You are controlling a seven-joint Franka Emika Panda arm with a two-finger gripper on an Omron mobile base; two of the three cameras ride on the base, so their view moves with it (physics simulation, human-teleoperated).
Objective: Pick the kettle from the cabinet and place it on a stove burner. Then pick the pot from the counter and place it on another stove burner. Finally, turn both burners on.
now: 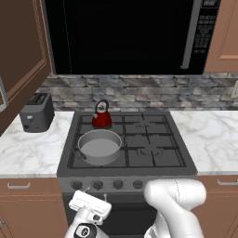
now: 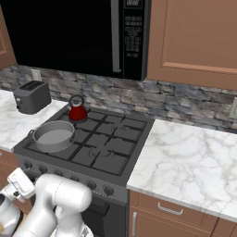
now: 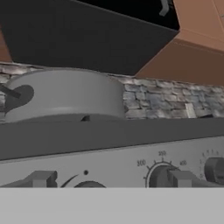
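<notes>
The red kettle [image 1: 102,116] stands on the back left stove burner [image 1: 100,123]. Just in front of it, the grey pot [image 1: 100,146] sits on the front left burner; the pot [image 3: 65,95] looms above the cooktop's edge in the hand view. My gripper [image 1: 87,195] hangs low in front of the stove, pointing at the row of front knobs [image 1: 97,185]. It is open, with its two fingertips [image 3: 41,178] far apart and nothing between them. One knob [image 3: 159,177] shows close ahead, right of centre. From the right base view the gripper [image 2: 19,181] is at the stove's left front corner.
A dark grey toaster [image 1: 36,112] stands on the left counter [image 1: 28,153]. A black microwave [image 1: 125,35] hangs above the stove. The cabinet door [image 1: 21,56] at the upper left stands open. The white marble counter [image 2: 185,162] continues right of the stove.
</notes>
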